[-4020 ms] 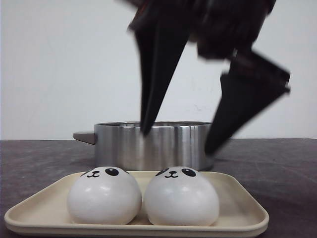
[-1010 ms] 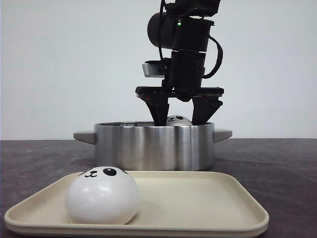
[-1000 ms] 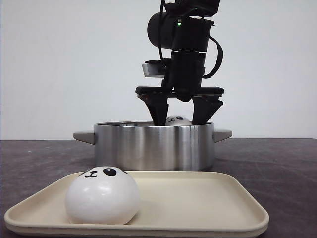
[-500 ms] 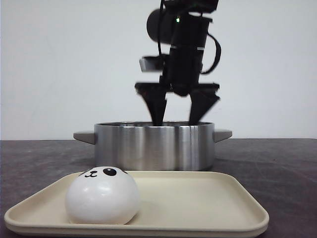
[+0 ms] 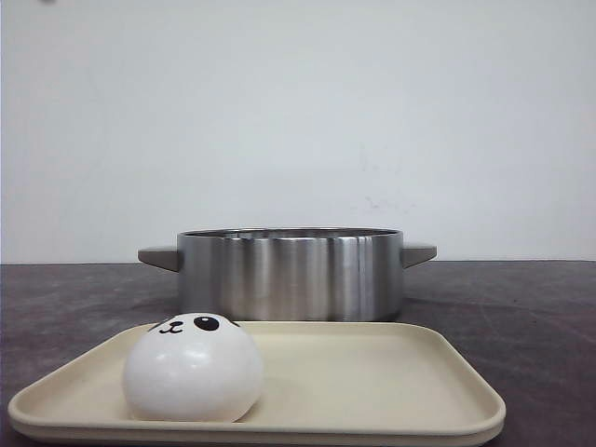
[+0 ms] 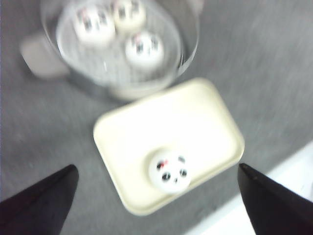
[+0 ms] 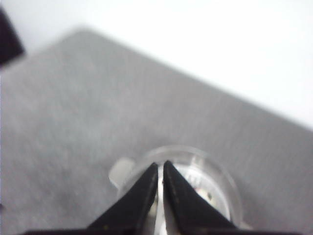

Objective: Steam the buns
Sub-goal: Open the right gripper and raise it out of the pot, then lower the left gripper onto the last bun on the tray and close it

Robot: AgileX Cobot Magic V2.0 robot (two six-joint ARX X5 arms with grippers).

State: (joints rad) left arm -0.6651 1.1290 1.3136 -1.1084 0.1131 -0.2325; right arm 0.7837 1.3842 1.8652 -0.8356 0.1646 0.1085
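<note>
Buns: one panda-faced bun (image 5: 193, 367) sits on the tray's left side; three buns (image 6: 138, 48) lie inside the pot.
Tray: cream tray (image 5: 391, 372), just before the pot.
Pot: steel pot (image 5: 291, 273) with side handles.
Writing: none legible, views blurred.
Left gripper (image 6: 156, 196): fingers spread wide, empty.
Right gripper (image 7: 160, 169): fingertips seemingly pressed together, holding nothing.
</note>
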